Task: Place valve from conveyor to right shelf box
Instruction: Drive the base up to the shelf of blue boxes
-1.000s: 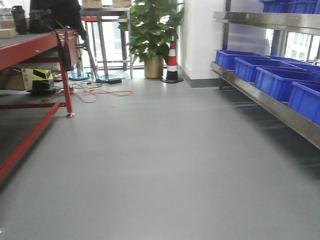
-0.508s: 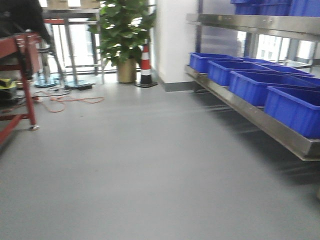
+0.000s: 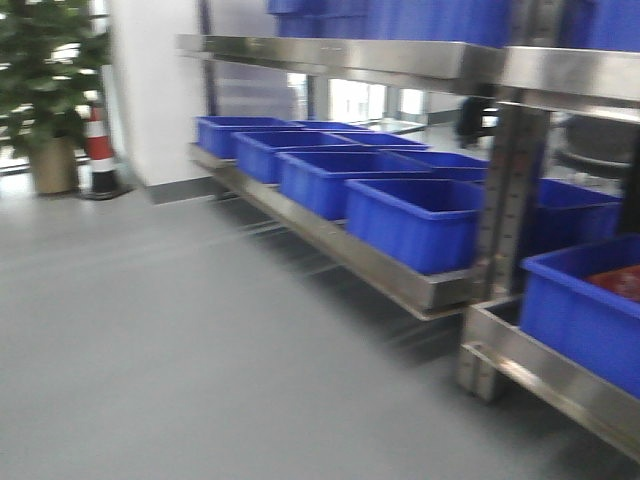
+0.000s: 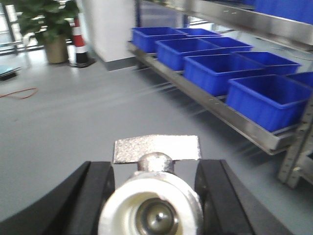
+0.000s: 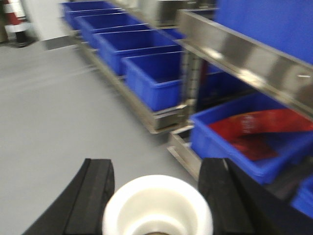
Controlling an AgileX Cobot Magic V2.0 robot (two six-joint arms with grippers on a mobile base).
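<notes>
Since the frame a second ago the front view has swung to the right. The red table has gone from sight, the potted plant (image 3: 45, 90) and the striped traffic cone (image 3: 98, 150) have slid to the left edge, and the steel shelf rack (image 3: 400, 285) now fills the right half, blurred by motion. A row of blue plastic boxes (image 3: 415, 220) sits on its lower tier, just above the grey floor (image 3: 150, 350), and more blue boxes stand on the tier above. In the left wrist view the left gripper (image 4: 155, 196) is closed on the valve (image 4: 151, 213), which is pinched between two black fingers (image 4: 93, 196). The valve has a white body with a metal ball in its bore and a flat silver handle (image 4: 146, 147) on top. The right gripper (image 5: 156, 196) likewise clamps a white fitting (image 5: 157, 205), its round mouth facing the camera; whether it carries a handle cannot be told. Beyond it, on the rack's next section, the nearest blue box (image 5: 225, 154) holds a red sheet (image 5: 249, 129).
</notes>
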